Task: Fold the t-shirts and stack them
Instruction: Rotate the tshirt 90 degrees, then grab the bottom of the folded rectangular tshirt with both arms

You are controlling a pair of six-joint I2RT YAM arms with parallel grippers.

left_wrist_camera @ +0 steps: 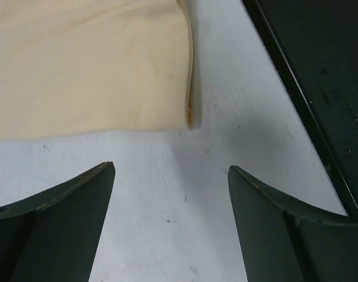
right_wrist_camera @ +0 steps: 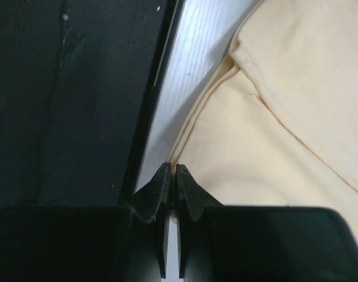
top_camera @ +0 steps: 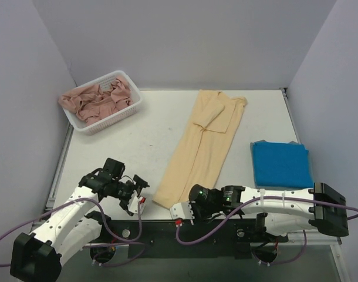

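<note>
Surface: white table [top_camera: 138, 144] boxed in by pale grey walls, with a black base plate [top_camera: 161, 235] along its near edge.
Yellow-peach t-shirt [top_camera: 199, 147]: lies flat at the table's middle, already folded lengthwise into a long strip with a sleeve turned in at the far end. Its hem end reaches the near edge.
Blue t-shirt [top_camera: 280, 164]: folded into a square on the right, well apart from the strip.
Right gripper [right_wrist_camera: 172, 170]: fingers pressed together at the hem's near corner, beside the base plate. Whether any cloth is between them cannot be told.
Left gripper [left_wrist_camera: 170, 170]: jaws spread wide over bare table, just beside the hem's other corner and not touching it.
Step in hand: probably taking both hem corners to fold the strip crosswise towards the collar.
Doing it well: the left fingers should straddle all layers at the corner before closing. Both corners should then lift together and level, so the soft cotton does not skew or unfold.
Basket [top_camera: 105, 126]: white, at far left, holding crumpled pinkish clothes [top_camera: 97, 101].
</note>
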